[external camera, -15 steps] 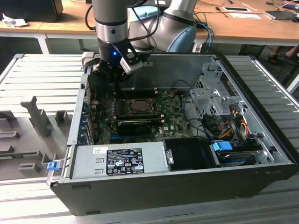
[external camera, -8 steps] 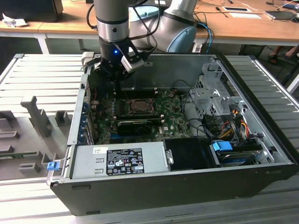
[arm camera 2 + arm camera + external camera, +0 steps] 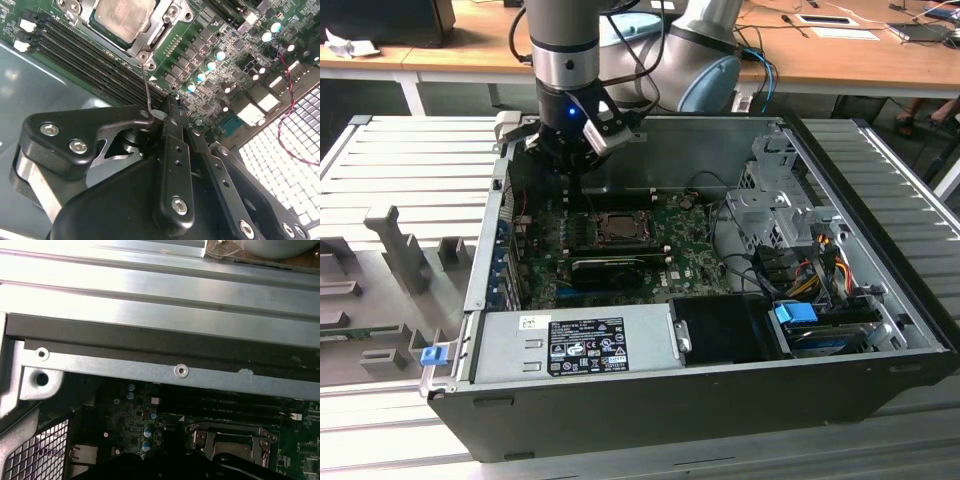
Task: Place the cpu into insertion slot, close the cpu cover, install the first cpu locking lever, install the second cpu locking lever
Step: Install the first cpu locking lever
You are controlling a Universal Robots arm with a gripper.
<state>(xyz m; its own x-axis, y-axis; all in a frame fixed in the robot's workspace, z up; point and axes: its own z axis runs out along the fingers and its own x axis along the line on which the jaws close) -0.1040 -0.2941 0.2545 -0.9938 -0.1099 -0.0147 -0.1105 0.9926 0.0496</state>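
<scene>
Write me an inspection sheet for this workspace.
Surface: slatted metal table, open computer case on it.
Job's things: cpu seated, cover flat around it; thin lever runs from the cover's corner to the gripper.
Clutter: grey fixtures at the exterior view's left.
Gripper: low over the board, beside the cpu.
Cables: red-black pair; bundle by the drive cage.
Surroundings: wooden desks behind.

The cpu [image 3: 122, 17] has a dull grey metal top, the cpu cover [image 3: 162, 25] is shiny bare metal, the circuit board [image 3: 220, 45] is smooth green, and the gripper [image 3: 167, 107] looks matt black with shiny screws.
</scene>
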